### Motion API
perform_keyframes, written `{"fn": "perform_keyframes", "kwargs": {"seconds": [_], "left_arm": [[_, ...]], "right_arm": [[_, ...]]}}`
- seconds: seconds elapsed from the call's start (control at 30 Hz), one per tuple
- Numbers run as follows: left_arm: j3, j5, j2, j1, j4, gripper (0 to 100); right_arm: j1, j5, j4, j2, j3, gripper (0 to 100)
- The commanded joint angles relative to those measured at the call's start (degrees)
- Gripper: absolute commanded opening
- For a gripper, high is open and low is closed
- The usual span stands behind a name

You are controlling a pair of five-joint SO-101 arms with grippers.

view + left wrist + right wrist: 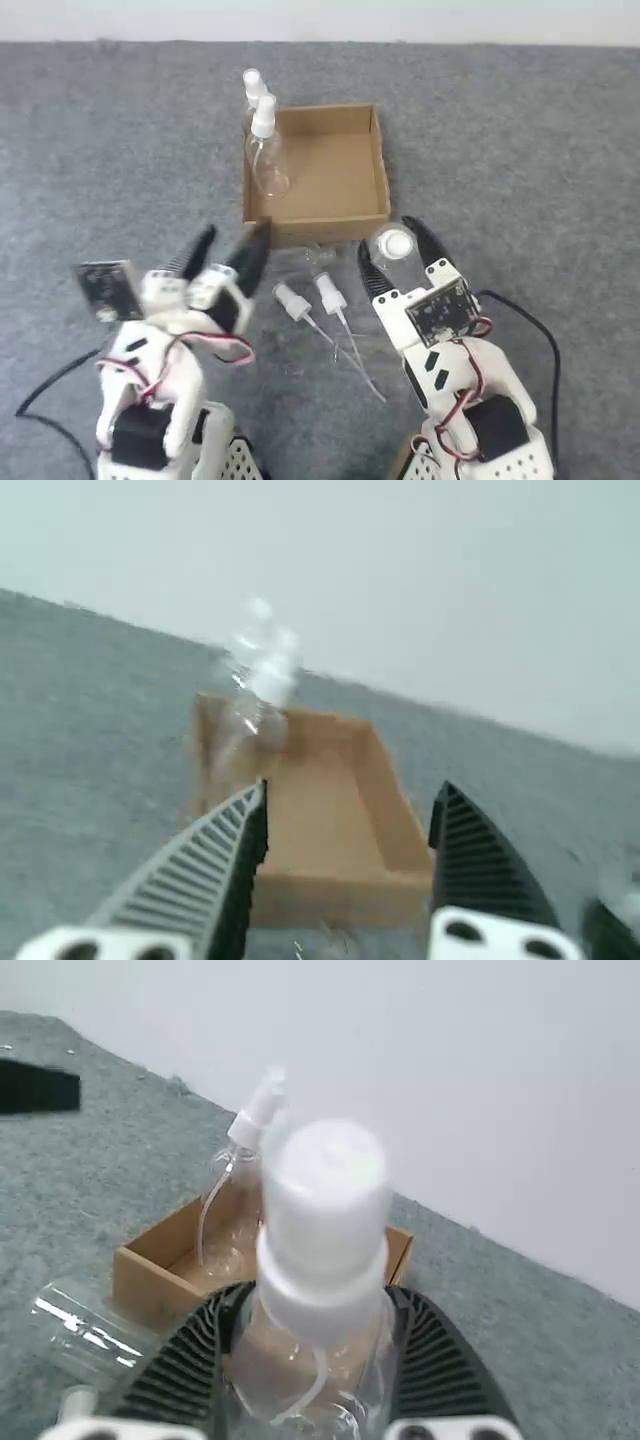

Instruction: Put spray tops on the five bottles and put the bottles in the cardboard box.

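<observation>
Just outside the cardboard box [320, 229], right gripper [387, 238] grips a bottle [395, 244].

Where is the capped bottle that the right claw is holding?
High view: the bottle stands upright in the right claw, just outside the cardboard box's near right corner.

You have the cardboard box [335, 170] at 12 o'clock on the counter [560, 150]; two topped bottles [268, 160] stand along its 9 o'clock wall, one behind the other; a bare bottle [312, 256] lies just before its near wall; two loose spray tops [296, 300] lie side by side at 6 o'clock of that; the right gripper [390, 243], at the box's 5 o'clock corner, holds the held bottle [320, 1250]; the left gripper [236, 232] sits at the 7 o'clock corner.
</observation>
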Motion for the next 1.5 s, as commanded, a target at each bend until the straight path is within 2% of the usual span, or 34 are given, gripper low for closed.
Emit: {"fn": "perform_keyframes", "kwargs": {"seconds": [0.0,0.17,0.4,0.83,1.2,1.47], "left_arm": [[0.40,0.62,-0.70,-7.47,-4.31,24],[1.27,0.62,-0.70,-13.01,-6.42,24],[3.65,0.62,-0.70,-14.42,-9.85,24],[3.74,0.62,-0.70,-14.42,-10.11,24],[3.65,0.62,-0.70,-14.42,-10.11,24],[3.65,0.62,-0.70,-14.42,-10.11,24]], "right_arm": [[-0.31,-0.26,-1.98,-0.40,-5.54,0.7],[-5.58,-0.09,-2.68,-0.31,-7.65,0.7],[-6.55,-0.09,-9.63,1.98,-8.09,0.7],[-6.64,-0.70,-22.29,30.46,-18.64,0.7],[-10.24,-0.70,-31.96,45.67,-23.03,0.7],[-10.33,-0.70,-36.97,56.66,-27.69,0.7]]}}
